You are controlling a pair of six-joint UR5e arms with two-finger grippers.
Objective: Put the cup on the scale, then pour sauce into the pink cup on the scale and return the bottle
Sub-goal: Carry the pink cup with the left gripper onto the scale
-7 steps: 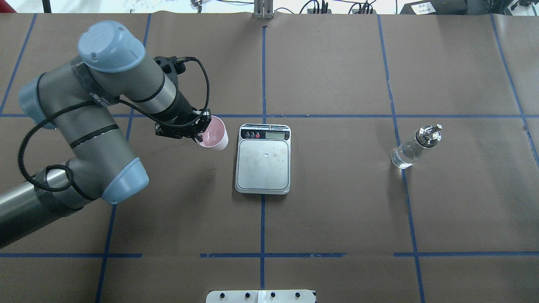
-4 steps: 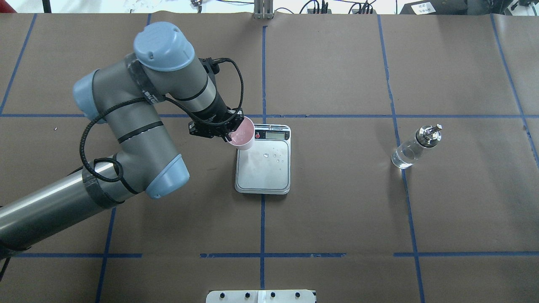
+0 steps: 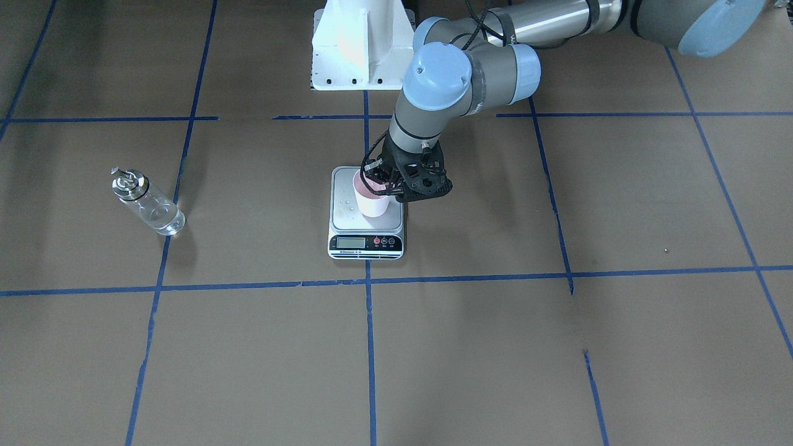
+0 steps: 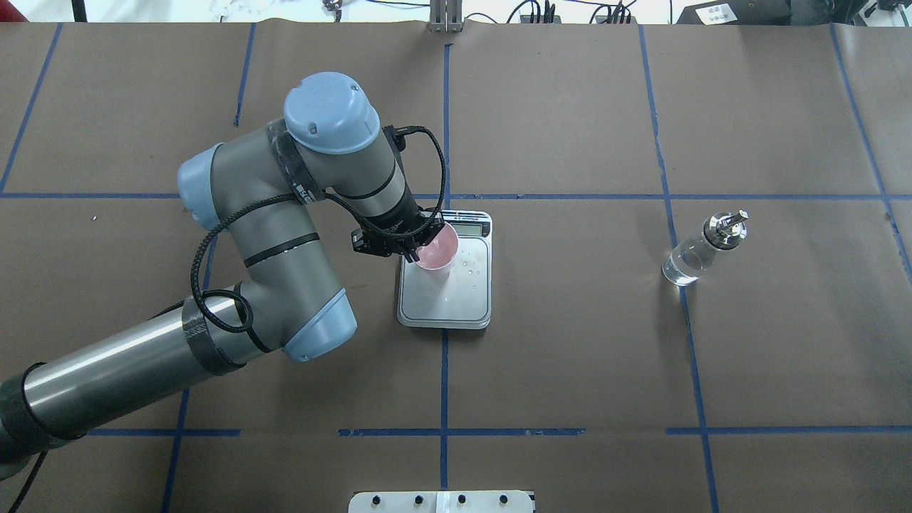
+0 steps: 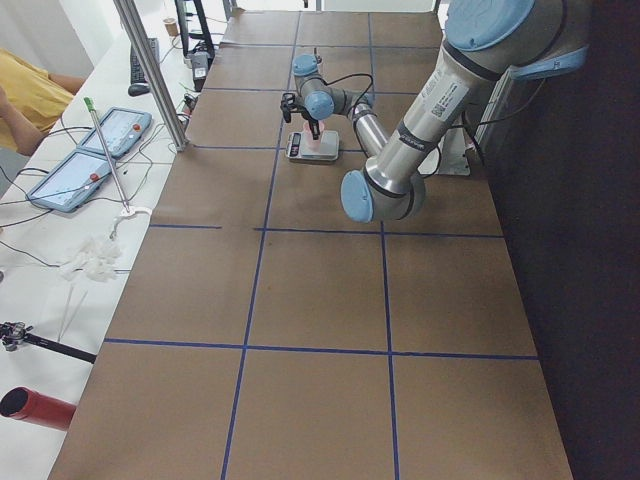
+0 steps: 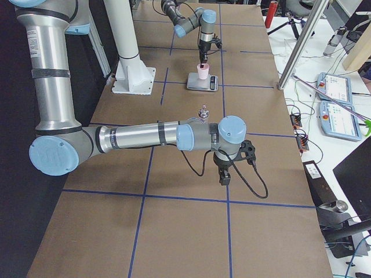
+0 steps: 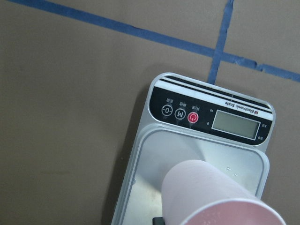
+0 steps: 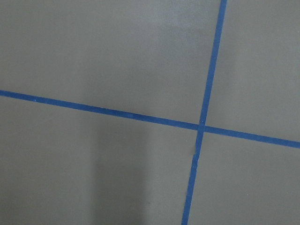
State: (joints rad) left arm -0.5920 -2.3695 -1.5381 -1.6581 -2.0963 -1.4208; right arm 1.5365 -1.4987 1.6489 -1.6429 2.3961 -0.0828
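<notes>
While the first step looks nearly finished, everything after it is undone. Across the paper-covered tabletop [image 4: 570, 356], the left arm [image 4: 271, 235] reaches in to the middle. The right arm [image 6: 145, 136] is stretched low over bare paper toward the right-hand edge, and whether the jaws of the right gripper [image 6: 223, 178] are spread or pressed together I cannot tell.

The scale [image 4: 445, 299] sits at the tabletop's middle, its display toward the far edge. The bottle [image 4: 702, 249] stands upright well apart from it, toward the right-hand edge, untouched, with the clear sauce [image 4: 680, 269] low inside it.

The left gripper [image 4: 417, 248] has its jaws pinching the cup [image 4: 436, 251] by the rim, over the part of the platform near the display. Whether its base has touched the steel is hard to say.

Left to do, I judge: let go, back away, pour, return the bottle. Nothing lies between scale and bottle. A few small drops [image 4: 468, 265] sit on the platform beside the cup.
</notes>
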